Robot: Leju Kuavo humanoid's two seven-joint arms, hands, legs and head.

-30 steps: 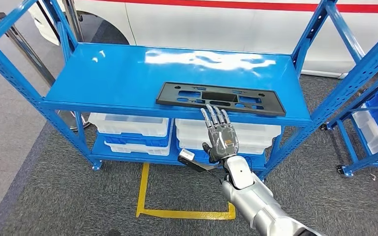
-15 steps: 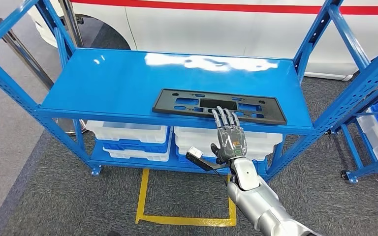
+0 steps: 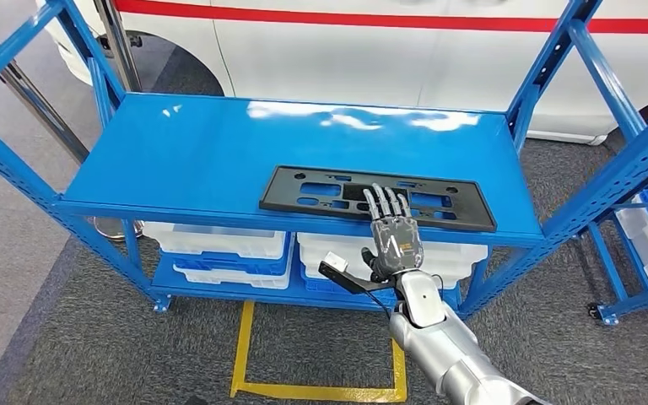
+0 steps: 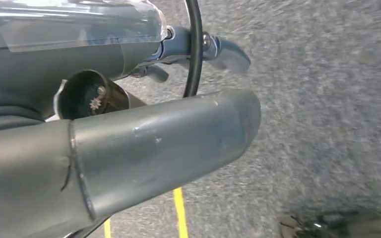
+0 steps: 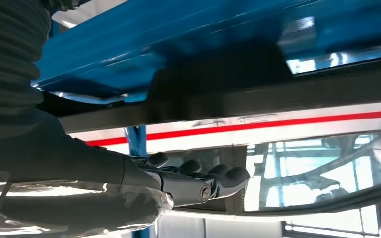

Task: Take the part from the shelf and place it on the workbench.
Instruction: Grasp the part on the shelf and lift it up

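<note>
- part [image 3: 377, 197]: flat black panel, centre of frame, lying near the front edge of the blue shelf [image 3: 177, 160], within reach.
- right hand [image 3: 392, 229]: fingers straight and apart over the part's near edge, holding nothing, apparently placed for a grasp.
- left hand: state cannot be told.

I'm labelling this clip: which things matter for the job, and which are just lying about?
Job:
- flat black plastic part with cut-outs
- blue metal shelf it lies on
- right hand, fingers over the part's near edge

Lying about:
- white plastic bins below
- yellow floor tape
</note>
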